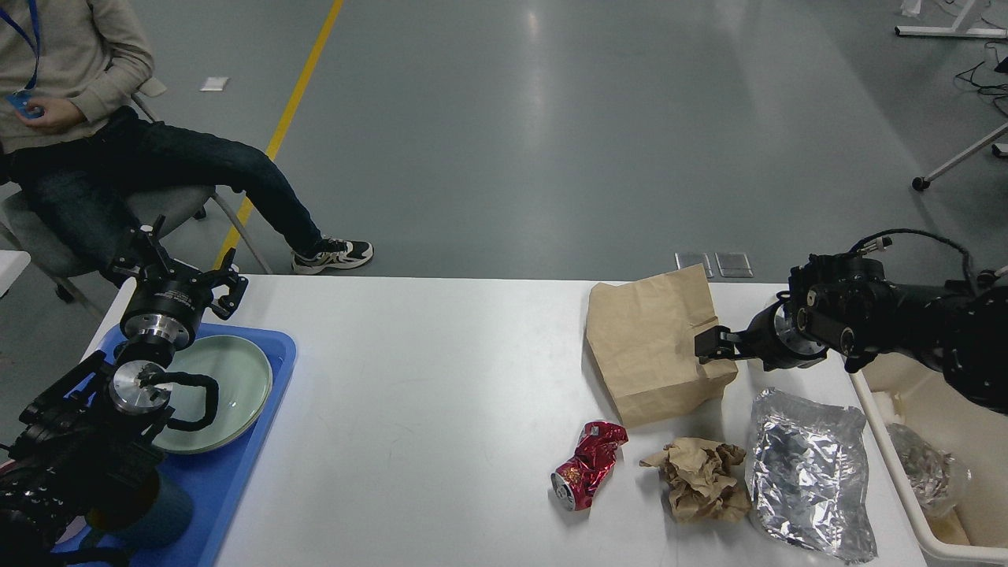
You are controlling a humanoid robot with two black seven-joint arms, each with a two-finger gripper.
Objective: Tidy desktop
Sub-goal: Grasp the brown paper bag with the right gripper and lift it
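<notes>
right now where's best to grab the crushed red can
Across its dented middle, from above. The crushed red can lies on its side on the desktop, open end toward me, with clear space either side for the fingers; the crumpled brown paper sits apart.

Robotics lab or test hall, probably. Wide polished grey concrete floor (551, 118), yellow lane line (303, 83) painted across it. White bench (409, 409) stands alone in open space, staged with litter. Seated person (87, 110) in lanyard watches from chair. Wheeled stand legs (957, 157) and loose cables (984, 75) at far right edge, partly cut off.
</notes>
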